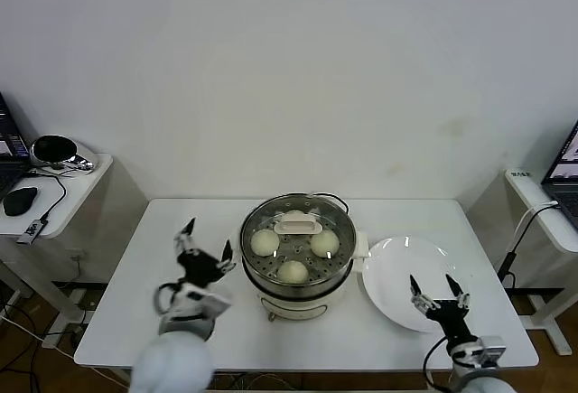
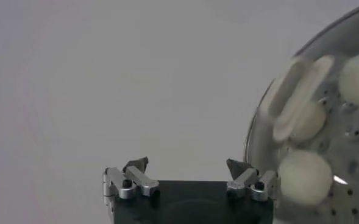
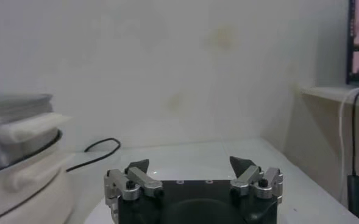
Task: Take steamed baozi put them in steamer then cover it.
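Steamer [image 1: 296, 262], covered, sits just right of open left gripper [image 1: 207, 245].

Steel steamer [image 1: 297, 276] stands mid-table on its cream base, glass cover [image 1: 298, 247] seated flat on top – white handle upward; three pale round baozi [image 1: 265, 242] show through on the perforated tray
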`<action>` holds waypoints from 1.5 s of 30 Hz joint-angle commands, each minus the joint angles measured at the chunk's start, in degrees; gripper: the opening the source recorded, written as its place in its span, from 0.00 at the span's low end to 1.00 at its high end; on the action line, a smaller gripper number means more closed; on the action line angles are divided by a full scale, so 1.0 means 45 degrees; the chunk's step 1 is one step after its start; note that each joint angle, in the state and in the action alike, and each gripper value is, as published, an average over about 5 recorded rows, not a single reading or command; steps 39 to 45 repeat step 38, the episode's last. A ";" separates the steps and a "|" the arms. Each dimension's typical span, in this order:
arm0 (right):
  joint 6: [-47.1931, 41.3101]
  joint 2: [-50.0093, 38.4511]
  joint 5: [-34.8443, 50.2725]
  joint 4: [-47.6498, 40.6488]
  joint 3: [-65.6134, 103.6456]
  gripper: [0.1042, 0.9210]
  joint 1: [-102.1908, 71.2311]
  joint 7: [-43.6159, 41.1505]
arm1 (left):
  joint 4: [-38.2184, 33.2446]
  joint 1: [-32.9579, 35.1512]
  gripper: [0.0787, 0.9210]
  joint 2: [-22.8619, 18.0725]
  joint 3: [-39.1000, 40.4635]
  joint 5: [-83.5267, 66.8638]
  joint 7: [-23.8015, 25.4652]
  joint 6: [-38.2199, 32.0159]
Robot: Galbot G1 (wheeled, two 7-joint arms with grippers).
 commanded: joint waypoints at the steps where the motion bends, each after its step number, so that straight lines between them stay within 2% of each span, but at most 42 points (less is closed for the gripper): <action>1: -0.0335 0.0388 -0.0885 0.0689 -0.0906 0.88 -0.0805 -0.0031 | 0.0536 0.4502 0.88 0.0108 -0.4677 -0.9800 -0.1268 -0.6146; 6: 0.0058 0.0811 -0.1593 0.0742 -0.0835 0.88 -0.1264 0.0146 | 0.1228 0.5983 0.88 0.0177 -0.4674 -0.9830 -0.1384 -0.6134; 12: 0.0110 0.0975 -0.1890 0.0930 -0.1058 0.88 -0.1548 0.0365 | 0.2019 0.6313 0.88 0.0017 -0.4187 -0.9594 -0.1314 -0.6090; 25: -0.0881 0.1333 -0.3300 0.2019 -0.0836 0.88 -0.2160 -0.0058 | 0.0868 0.6762 0.88 -0.0216 -0.4131 -0.9625 -0.1016 -0.5867; 45: -0.1599 0.1385 -0.3155 0.2596 -0.0461 0.88 -0.2437 -0.0068 | 0.0182 0.7061 0.88 -0.0265 -0.3809 -0.9525 -0.0963 -0.5893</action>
